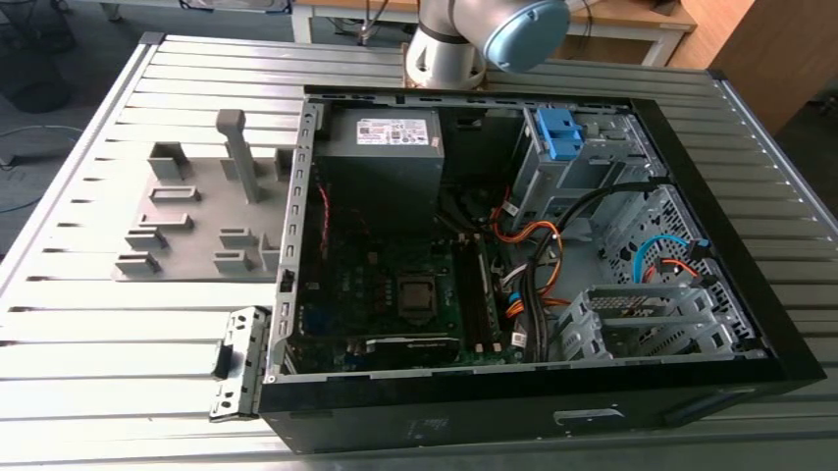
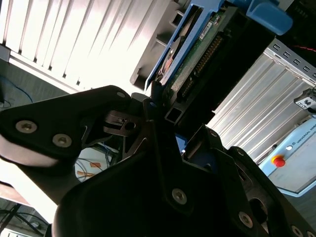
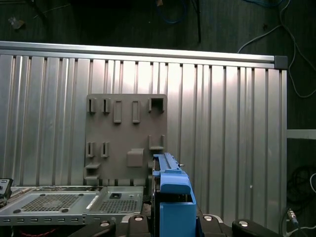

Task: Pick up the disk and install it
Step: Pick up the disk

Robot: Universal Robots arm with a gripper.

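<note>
In both wrist views I see the disk (image 2: 190, 54), a flat drive with a green circuit board in a blue plastic carrier frame. My gripper (image 2: 159, 101) is shut on its near end, and a black finger (image 2: 148, 123) presses against its edge. In the first wrist view the disk (image 3: 173, 195) stands on edge between the black gripper parts, above the ribbed table. In the exterior view the open computer case (image 1: 524, 412) lies on its side, with a blue plastic piece (image 1: 556, 132) standing in the drive cage (image 1: 590, 167) at its far right corner.
A grey fixture plate (image 1: 196, 221) with upright holders lies on the ribbed aluminium table (image 1: 118, 363), on the exterior view's left of the case. Orange, blue and black cables (image 1: 550, 260) cross the case floor. The arm's joint (image 1: 511, 29) rises behind the case.
</note>
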